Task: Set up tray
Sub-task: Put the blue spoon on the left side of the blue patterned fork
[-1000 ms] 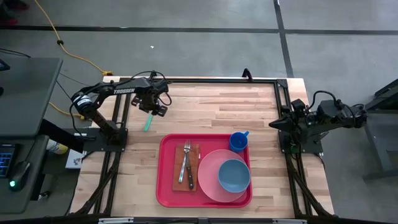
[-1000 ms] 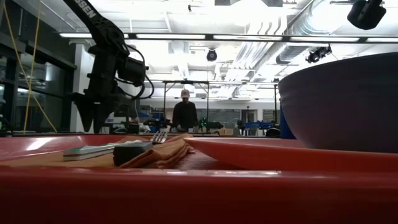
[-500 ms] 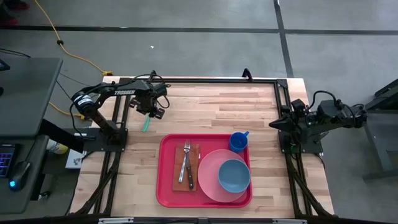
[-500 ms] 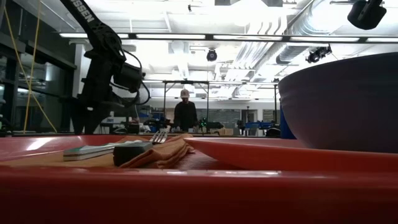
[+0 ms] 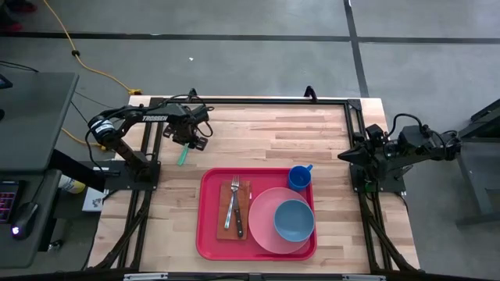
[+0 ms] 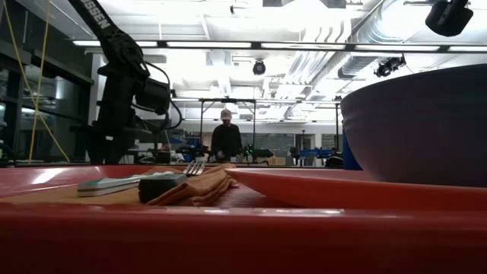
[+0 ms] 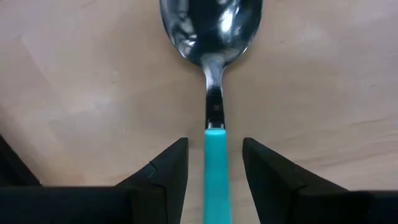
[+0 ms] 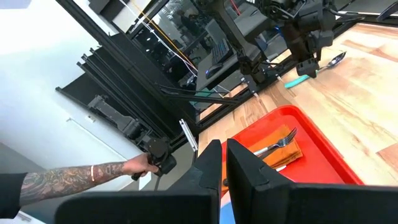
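Bare wood surface [image 5: 312,133] lies open behind the tray [image 5: 209,234]. Left gripper [image 5: 184,145] hangs over spoon [image 5: 183,155] near the left rear, fingers [image 7: 168,171] straddling its handle with gaps either side. Tray interior crowded.

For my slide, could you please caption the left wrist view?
Open left gripper straddles the teal-handled spoon lying on the wooden table.

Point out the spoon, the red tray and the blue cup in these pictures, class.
spoon [image 7: 214,180]: left wrist view, on its teal handle.
tray [image 5: 209,234]: high view, on its bare left floor.
blue cup [image 5: 299,178]: high view, on its round body.
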You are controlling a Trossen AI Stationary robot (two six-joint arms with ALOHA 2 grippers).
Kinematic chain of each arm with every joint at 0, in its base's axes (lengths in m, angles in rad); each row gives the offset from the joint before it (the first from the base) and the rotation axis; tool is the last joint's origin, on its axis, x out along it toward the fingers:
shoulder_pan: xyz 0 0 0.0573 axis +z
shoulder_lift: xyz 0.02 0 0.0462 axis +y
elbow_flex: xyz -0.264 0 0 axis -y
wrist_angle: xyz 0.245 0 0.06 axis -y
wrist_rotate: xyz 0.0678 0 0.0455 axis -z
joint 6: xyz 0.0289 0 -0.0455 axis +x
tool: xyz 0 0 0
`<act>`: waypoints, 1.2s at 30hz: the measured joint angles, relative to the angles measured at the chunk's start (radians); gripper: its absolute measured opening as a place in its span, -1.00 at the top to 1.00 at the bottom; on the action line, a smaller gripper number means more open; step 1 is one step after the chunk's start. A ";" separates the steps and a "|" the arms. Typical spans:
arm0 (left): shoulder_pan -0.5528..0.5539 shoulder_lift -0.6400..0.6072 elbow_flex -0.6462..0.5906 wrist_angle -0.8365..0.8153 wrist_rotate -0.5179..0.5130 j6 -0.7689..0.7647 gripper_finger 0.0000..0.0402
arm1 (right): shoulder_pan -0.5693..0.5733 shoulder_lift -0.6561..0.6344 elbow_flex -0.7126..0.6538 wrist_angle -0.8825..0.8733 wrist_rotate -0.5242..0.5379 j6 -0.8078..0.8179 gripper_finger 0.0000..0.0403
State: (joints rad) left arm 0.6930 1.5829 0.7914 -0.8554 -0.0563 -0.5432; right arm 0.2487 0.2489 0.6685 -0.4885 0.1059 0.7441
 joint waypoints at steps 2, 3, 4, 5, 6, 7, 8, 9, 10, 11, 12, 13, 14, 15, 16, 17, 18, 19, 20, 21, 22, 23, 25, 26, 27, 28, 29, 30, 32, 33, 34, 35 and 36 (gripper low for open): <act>0.000 0.001 0.000 0.004 -0.001 0.016 0.08 | 0.000 0.000 0.000 0.000 0.002 0.000 1.00; 0.000 0.001 0.000 0.005 -0.001 0.019 0.09 | 0.000 0.000 0.000 0.000 0.007 0.000 1.00; 0.000 0.001 -0.001 0.006 -0.001 0.020 0.11 | 0.000 0.000 0.000 0.000 0.012 0.000 1.00; 0.000 0.001 -0.001 0.009 -0.001 0.020 0.13 | 0.000 0.000 0.000 0.000 0.015 0.000 1.00; 0.000 0.002 -0.001 0.011 0.000 0.022 0.18 | 0.000 0.000 0.000 0.000 0.016 0.000 1.00; 0.000 0.002 -0.001 0.014 0.002 0.023 0.23 | 0.000 0.000 0.000 0.000 0.015 0.000 1.00; 0.000 0.002 -0.002 0.016 0.003 0.023 0.30 | 0.000 0.000 0.000 0.000 0.015 0.000 1.00; 0.000 0.002 -0.002 0.019 0.006 0.023 0.37 | 0.000 0.000 0.000 0.000 0.015 0.001 1.00; 0.000 0.002 -0.002 0.020 0.009 0.023 0.45 | 0.000 0.000 0.000 0.000 0.015 0.006 1.00; -0.001 0.002 -0.002 0.021 0.011 0.023 0.53 | 0.000 0.000 0.000 0.000 0.015 0.009 1.00; -0.001 0.002 -0.002 0.022 0.011 0.027 0.62 | 0.000 0.000 0.000 0.000 0.015 0.011 1.00; 0.000 0.002 -0.002 0.022 0.010 0.037 0.70 | 0.000 0.000 0.000 0.000 0.015 0.012 1.00; 0.000 0.002 -0.002 0.019 0.005 0.048 0.78 | 0.000 0.000 0.000 0.000 0.014 0.011 1.00; 0.000 0.002 -0.002 0.016 -0.001 0.057 0.83 | 0.000 0.000 0.000 0.000 0.012 0.011 1.00; 0.000 0.003 -0.003 0.014 -0.003 0.064 0.83 | 0.000 0.000 0.000 0.000 0.011 0.011 1.00; 0.000 0.003 -0.003 0.013 -0.004 0.066 0.83 | 0.000 0.000 0.000 0.000 0.011 0.011 1.00; 0.000 0.003 -0.003 0.013 -0.004 0.066 0.83 | 0.000 0.000 0.000 0.000 0.010 0.011 1.00; 0.000 0.003 -0.003 0.013 -0.002 0.068 0.83 | 0.000 0.000 0.000 0.000 0.009 0.011 1.00; 0.000 0.001 -0.003 0.014 0.003 0.069 0.83 | 0.000 0.000 0.000 0.000 0.007 0.011 1.00; 0.001 -0.005 -0.003 0.014 0.013 0.073 0.83 | 0.000 0.000 0.000 0.000 0.005 0.011 1.00; 0.001 -0.011 0.000 0.013 0.023 0.083 0.83 | 0.000 0.000 0.000 0.000 0.000 0.011 1.00; 0.001 -0.018 0.005 0.010 0.027 0.096 0.83 | 0.000 0.000 0.000 0.000 -0.002 0.011 1.00; 0.001 -0.036 0.014 0.008 0.051 0.126 0.83 | 0.000 0.000 0.000 0.000 -0.008 0.009 1.00; 0.001 -0.053 0.022 0.008 0.070 0.141 0.83 | 0.000 0.000 0.000 0.000 -0.009 0.006 1.00; 0.000 -0.075 0.033 0.012 0.086 0.155 0.83 | 0.000 0.000 0.000 0.000 -0.011 -0.001 1.00; 0.000 -0.098 0.040 0.017 0.107 0.169 0.83 | 0.000 0.000 0.000 0.000 -0.014 -0.007 1.00; 0.000 -0.125 0.042 0.018 0.129 0.184 0.83 | 0.000 0.000 0.000 0.000 -0.020 -0.010 1.00; 0.001 -0.155 0.044 0.014 0.149 0.198 0.83 | 0.000 0.000 0.000 0.000 -0.025 -0.011 1.00; -0.002 -0.221 0.051 0.019 0.189 0.202 0.83 | 0.000 0.000 0.000 0.000 -0.036 -0.023 1.00; -0.008 -0.258 0.053 0.021 0.209 0.200 0.83 | 0.000 0.000 0.000 0.000 -0.042 -0.028 1.00; -0.018 -0.297 0.053 0.020 0.223 0.197 0.83 | 0.000 0.000 0.000 0.000 -0.048 -0.029 1.00; -0.030 -0.337 0.053 0.018 0.233 0.184 0.83 | 0.000 0.000 0.000 -0.001 -0.050 -0.032 1.00; -0.043 -0.374 0.053 0.015 0.241 0.171 0.83 | 0.000 0.000 0.000 -0.001 -0.053 -0.039 1.00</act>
State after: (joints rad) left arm 0.6499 1.2090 0.8448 -0.8400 0.1844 -0.3726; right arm 0.2487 0.2487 0.6685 -0.4896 0.0530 0.7055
